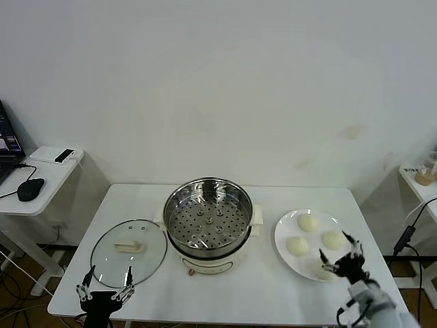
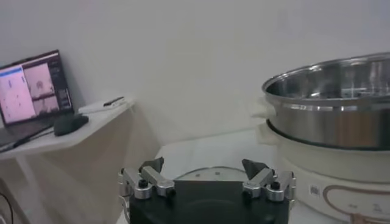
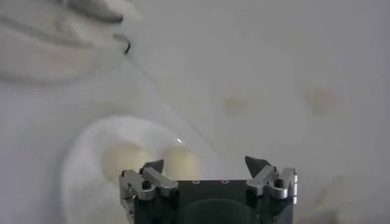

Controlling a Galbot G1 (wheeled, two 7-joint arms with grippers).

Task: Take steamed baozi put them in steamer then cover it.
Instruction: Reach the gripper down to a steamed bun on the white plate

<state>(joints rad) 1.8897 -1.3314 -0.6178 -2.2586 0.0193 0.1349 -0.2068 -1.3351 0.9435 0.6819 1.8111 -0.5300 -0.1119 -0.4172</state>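
The steamer (image 1: pixel 208 225) sits mid-table (image 1: pixel 273 287), a round shiny steel pot on a cream-white base with side handles; its perforated steel tray holds nothing. The cover (image 1: pixel 129 252), a clear glass disc with a metal rim and a cream oblong handle, lies flat on the table to the pot's left, nearly touching it. On the pot's right a flat white plate (image 1: pixel 283 229) carries the baozi (image 1: pixel 308 222), smooth, round and cream-white: three show plainly, and a fourth at the plate's near edge is mostly hidden behind my right gripper.

My right gripper (image 1: pixel 339 257) is over the plate's near right edge, fingers spread wide, well above the level of that hidden bun and in front of the other three; I hold nothing. In my right wrist view the gripper (image 3: pixel 207 163) shows both tips well apart, with two pale buns and the plate's rim as soft shapes beyond; everything there is smeared and hard to read.

My left gripper (image 1: pixel 104 288) hangs at the table's near left edge, just in front of the cover, fingers wide and empty. My left wrist view shows its tips (image 2: pixel 204 164) apart, the cover's rim just past them and the steamer's (image 2: pixel 329 122) steel wall to one side, cut off by the picture's edge.
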